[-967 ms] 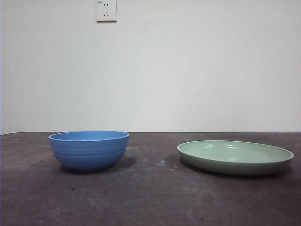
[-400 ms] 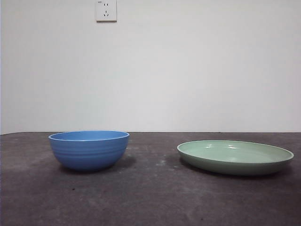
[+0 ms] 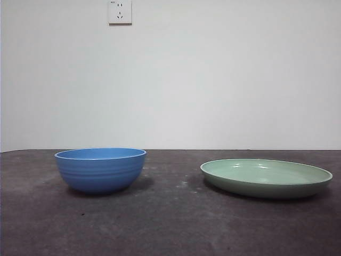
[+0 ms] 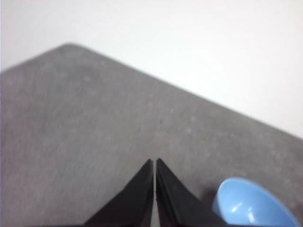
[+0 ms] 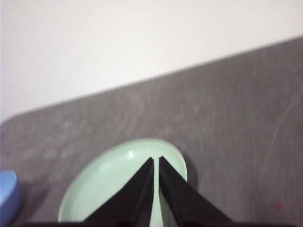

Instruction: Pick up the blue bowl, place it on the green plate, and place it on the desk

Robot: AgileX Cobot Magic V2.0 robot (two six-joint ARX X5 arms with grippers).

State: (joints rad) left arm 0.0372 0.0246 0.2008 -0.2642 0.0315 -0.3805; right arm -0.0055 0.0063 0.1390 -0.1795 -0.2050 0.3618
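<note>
On the table, the blue bowl sits at about 9 o'clock from the green plate, well apart from it, both untouched. My left gripper is held up short of the bowl and my right gripper short of the plate, both with jaws pressed together and holding nothing. Going down with jaws unopened, I would likely knock the bowl's rim and shove it aside; pinching only its smooth, sloped wall could let it tilt or slip on the way across.

wall: plain white, evenly lit | outlet: white, high on wall, left of centre
</note>
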